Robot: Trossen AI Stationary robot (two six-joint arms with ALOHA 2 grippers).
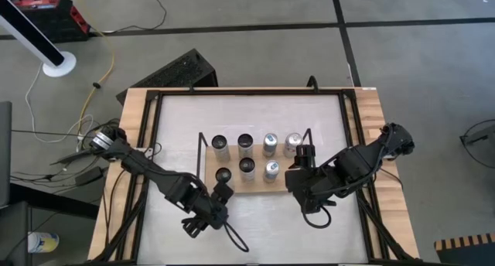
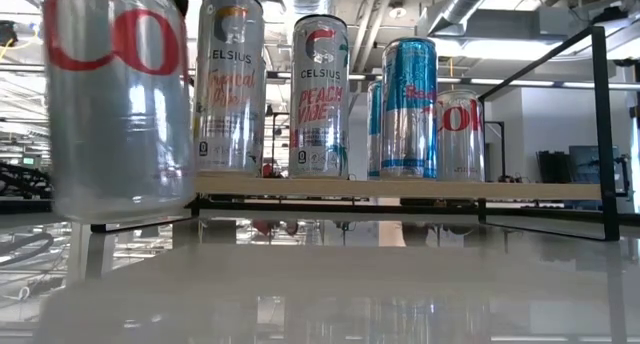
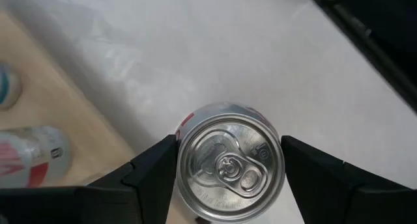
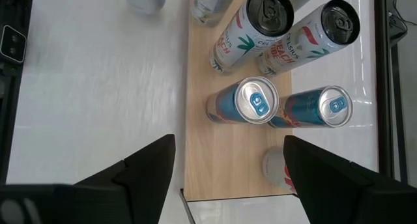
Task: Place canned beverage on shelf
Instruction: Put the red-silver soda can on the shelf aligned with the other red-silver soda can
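The left claw (image 3: 228, 178) grips a silver can (image 3: 229, 162) upright, lid up, beside the shelf (image 1: 255, 190); the right claw (image 4: 228, 165) gapes wide above the shelf.

Two tall cans read "CELSIUS", one (image 2: 320, 94) adding "PEACH VIBE"; the near can (image 2: 120, 99) shows red letters "CO".

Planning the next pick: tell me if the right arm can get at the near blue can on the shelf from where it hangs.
Probably yes. The right gripper hangs open above the shelf, the blue can just ahead, nothing between them, though neighbouring cans stand close.
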